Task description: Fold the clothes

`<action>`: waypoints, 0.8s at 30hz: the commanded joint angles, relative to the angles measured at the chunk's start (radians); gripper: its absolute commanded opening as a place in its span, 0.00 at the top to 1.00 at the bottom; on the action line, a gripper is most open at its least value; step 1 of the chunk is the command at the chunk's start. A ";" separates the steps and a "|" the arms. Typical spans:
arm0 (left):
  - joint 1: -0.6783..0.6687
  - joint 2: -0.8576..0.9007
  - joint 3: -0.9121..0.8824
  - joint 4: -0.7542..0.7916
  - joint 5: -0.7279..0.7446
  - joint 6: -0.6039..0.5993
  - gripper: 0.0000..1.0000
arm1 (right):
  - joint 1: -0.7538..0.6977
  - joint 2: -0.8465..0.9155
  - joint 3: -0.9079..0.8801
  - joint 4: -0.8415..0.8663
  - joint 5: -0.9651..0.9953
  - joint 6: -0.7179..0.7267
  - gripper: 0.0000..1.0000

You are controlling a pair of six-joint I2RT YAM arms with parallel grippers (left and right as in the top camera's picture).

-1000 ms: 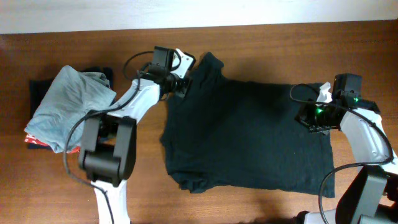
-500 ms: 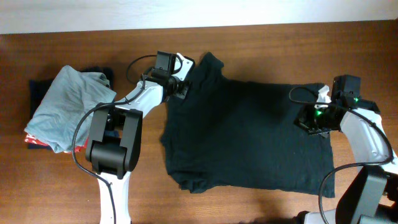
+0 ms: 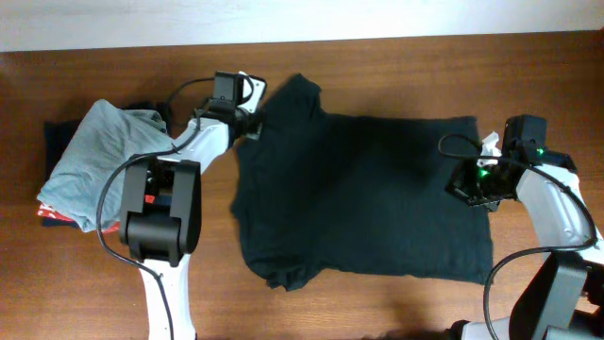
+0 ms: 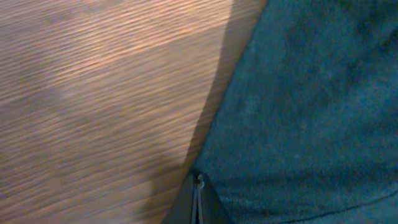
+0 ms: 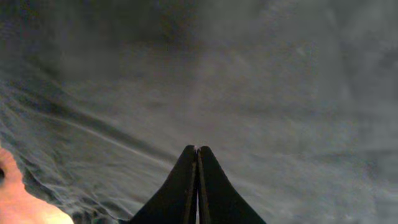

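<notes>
**Flatten the shirt before any fold**

The black T-shirt (image 3: 368,198) lies spread on the wooden table (image 3: 377,57), roughly centred, its sleeve end toward the left arm and its hem end toward the right. A sleeve bunches at the lower left corner, and the edges are not square.

The left gripper (image 3: 251,125) sits at the upper left edge of the shirt. In its wrist view the fingertips (image 4: 199,186) are pressed together right where the fabric meets bare wood, apparently pinching the edge. The right gripper (image 3: 469,192) is at the opposite edge. Its fingertips (image 5: 198,158) are also closed, but well above the cloth, and grip nothing.

My reading is that the step in hand is dragging the shirt to the left with the left arm alone. To do it well:

- Pull the pinched edge evenly, low over the table.
- Stop once the cloth is taut, since thin fabric slips easily out of a shallow pinch.
- Smooth out the crumpled lower sleeve before folding.
- Stay clear of the grey-blue garment (image 3: 104,156) piled at the left.
</notes>
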 commanded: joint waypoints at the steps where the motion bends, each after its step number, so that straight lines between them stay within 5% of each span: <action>1: 0.033 0.064 0.009 -0.051 -0.100 -0.020 1.00 | 0.006 -0.002 0.002 -0.004 -0.013 0.004 0.96; 13: 0.033 0.062 0.302 -0.418 -0.234 -0.089 0.99 | 0.006 -0.002 0.003 -0.003 -0.008 -0.001 0.93; 17: 0.033 0.058 0.484 -0.620 -0.232 -0.088 0.83 | 0.006 -0.012 0.003 -0.007 -0.009 -0.007 0.88; 19: 0.034 0.055 0.582 -0.715 -0.231 -0.088 0.56 | 0.006 -0.036 0.003 -0.006 -0.009 -0.011 0.85; 21: 0.034 0.048 0.688 -0.808 -0.231 -0.088 0.41 | 0.006 -0.066 0.008 -0.008 -0.009 -0.037 0.82; 24: 0.034 0.033 0.821 -0.942 -0.231 -0.088 0.36 | 0.006 -0.117 0.011 -0.024 -0.009 -0.053 0.77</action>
